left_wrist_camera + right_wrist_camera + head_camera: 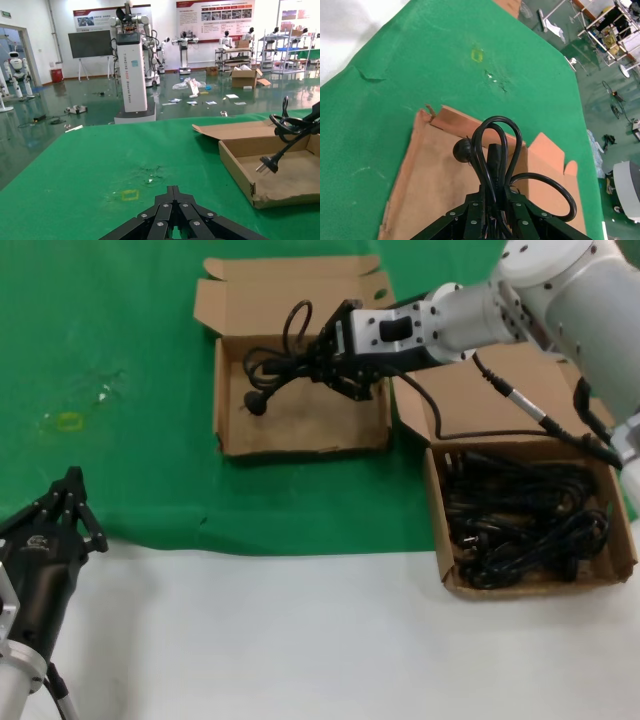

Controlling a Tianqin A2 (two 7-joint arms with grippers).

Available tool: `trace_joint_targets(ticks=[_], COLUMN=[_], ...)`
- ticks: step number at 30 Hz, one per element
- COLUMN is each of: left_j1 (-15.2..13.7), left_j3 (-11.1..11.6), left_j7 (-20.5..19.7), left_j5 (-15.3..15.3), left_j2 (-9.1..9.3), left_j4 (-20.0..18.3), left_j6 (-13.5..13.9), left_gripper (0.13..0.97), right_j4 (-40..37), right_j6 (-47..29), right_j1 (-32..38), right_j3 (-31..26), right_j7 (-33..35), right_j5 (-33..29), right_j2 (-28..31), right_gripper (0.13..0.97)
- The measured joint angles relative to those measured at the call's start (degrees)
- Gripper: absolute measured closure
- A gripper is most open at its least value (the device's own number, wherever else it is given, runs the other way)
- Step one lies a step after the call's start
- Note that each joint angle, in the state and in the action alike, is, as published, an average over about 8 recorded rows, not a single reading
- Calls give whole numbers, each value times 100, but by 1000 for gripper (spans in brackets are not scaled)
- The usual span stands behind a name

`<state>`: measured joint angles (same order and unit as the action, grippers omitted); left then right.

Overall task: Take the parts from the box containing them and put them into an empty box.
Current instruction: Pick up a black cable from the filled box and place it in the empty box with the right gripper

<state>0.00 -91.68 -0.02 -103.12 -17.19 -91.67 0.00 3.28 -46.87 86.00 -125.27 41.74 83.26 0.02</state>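
Far to the left, the left gripper [72, 502] sits parked low near the table's front edge, its fingers drawn together on nothing, well apart from both boxes. Next comes the empty box [232, 410], lying open on the green cloth – and the right gripper [335, 355] hangs over its interior, clamped on a bunched power cord [280, 365] whose loops rise above the fingers while the plug [258, 403] dangles down toward the box floor. The cord is thus directly over its target; judging by this, the release needs only a short drop. To the right, the source box [440, 540] holds the remaining cords [525, 515] in a tangled heap – nearer the right arm.
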Motion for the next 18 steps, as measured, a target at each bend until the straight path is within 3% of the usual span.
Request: trace_joint_targets(ticks=[18], left_j1=[0], left_j3=[0], left_j7=[0], left_j5=[0], left_j2=[0], left_j4=[0], left_j6=[0], left_gripper=[953], right_j4=[97], right_j6=[332], right_j1=[-250], right_j3=[-1114], right_j7=[140], right_j5=[1173], right_j2=[-2], right_gripper=[887])
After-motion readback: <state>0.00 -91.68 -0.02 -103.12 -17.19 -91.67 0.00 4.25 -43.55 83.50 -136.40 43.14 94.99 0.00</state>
